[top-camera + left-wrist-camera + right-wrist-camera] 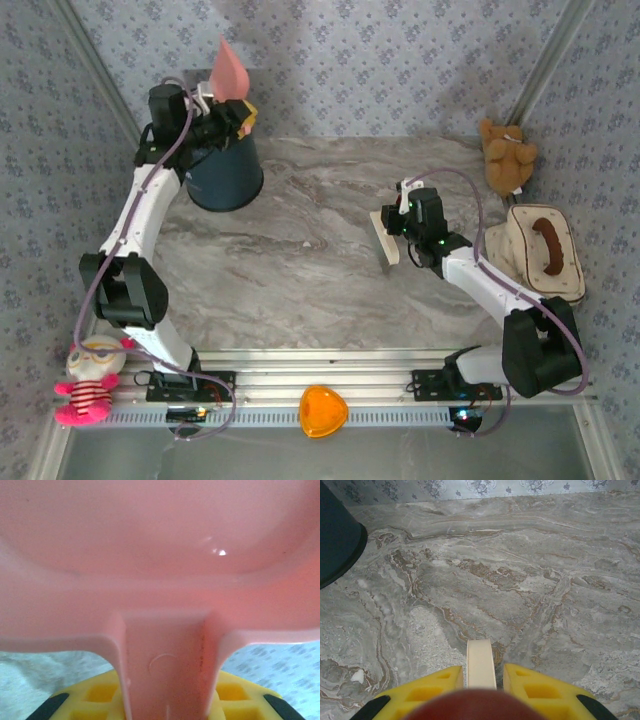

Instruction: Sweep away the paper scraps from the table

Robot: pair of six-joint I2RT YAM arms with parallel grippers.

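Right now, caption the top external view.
Left gripper holds pink dustpan over dark blue bin; right gripper holds cream brush over marbled table.

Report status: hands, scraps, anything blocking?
Left hand shut on pink dustpan, tipped above dark bin. Right hand shut on cream brush, mid-table. Tabletop looks swept; nothing blocking.

Our left arm (140, 212) reaches far forward on its own side, elbow folded near the base, wrist raised. The left gripper (240, 118) has yellow fingers (100, 696) clamped on the pink dustpan (160, 555) handle. Our right arm (480, 275) angles forward and inward. The right gripper (393, 228) sits low, its yellow fingers (437, 686) closed either side of a cream tool (480, 662).
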